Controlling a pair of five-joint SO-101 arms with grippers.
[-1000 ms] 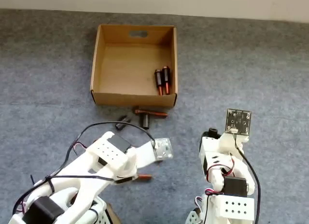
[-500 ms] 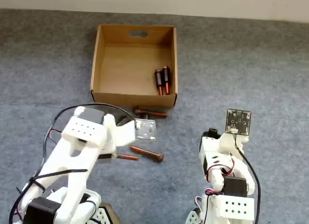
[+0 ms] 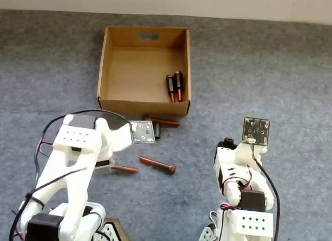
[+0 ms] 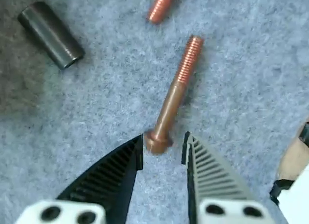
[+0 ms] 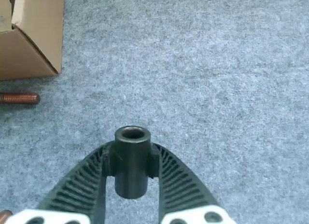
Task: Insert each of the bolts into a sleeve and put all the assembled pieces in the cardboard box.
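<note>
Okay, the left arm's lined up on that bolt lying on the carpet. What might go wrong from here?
1. The left hand is open around only the head end of the bolt; closing there may let the long shank swing or slip out.
2. A second bolt lies just beyond its threaded tip, so a skidding bolt could knock it.
3. The right hand holds a sleeve bore-up; a crookedly gripped bolt may miss that bore.
</note>
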